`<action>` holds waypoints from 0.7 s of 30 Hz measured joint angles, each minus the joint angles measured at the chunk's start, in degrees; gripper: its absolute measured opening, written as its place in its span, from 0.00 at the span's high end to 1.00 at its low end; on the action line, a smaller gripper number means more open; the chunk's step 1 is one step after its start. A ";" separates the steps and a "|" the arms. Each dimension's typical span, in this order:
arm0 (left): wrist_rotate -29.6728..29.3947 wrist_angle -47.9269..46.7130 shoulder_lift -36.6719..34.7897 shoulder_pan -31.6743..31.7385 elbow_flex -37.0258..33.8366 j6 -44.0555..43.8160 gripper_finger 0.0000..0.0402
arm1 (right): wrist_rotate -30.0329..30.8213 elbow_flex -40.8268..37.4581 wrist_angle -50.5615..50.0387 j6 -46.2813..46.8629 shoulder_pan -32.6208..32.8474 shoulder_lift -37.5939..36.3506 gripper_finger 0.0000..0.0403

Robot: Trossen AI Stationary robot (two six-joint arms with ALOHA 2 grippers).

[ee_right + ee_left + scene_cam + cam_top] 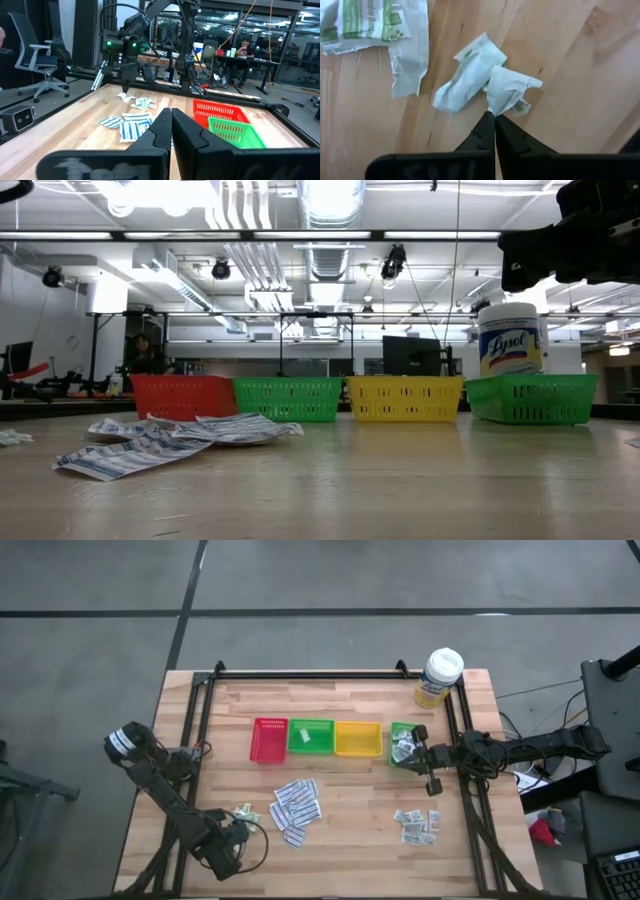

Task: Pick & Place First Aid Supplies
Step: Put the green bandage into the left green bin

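So the supplies are in three loose bunches on the counter (340, 840): long white strips with blue print (296, 808) fanned out and overlapping mid-counter, small grey-white squares (417, 824) scattered to the right, and crumpled pale green-white sachets (479, 75) at the left, one pinched by the left end effector (494, 117).

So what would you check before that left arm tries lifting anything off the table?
1. Left gripper jaws shut: ok.
2. Pale sachet really pinched: cannot tell; the tips meet right at its corner.
3. Neighbouring sachet clear of the first: not ok, they touch, so it might drag along.
4. Right gripper out of the way, shut, over by the far green tray: ok.
5. Red tray standing upright in its row: ok.
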 joint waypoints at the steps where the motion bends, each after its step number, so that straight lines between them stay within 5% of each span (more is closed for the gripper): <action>1: -0.04 -0.06 -0.45 0.00 0.00 -0.01 1.00 | 0.00 0.00 0.00 0.01 -0.02 0.00 0.98; 21: -5.92 -7.25 -5.85 0.07 0.00 -6.68 1.00 | 0.00 0.00 0.00 0.00 0.00 0.00 0.98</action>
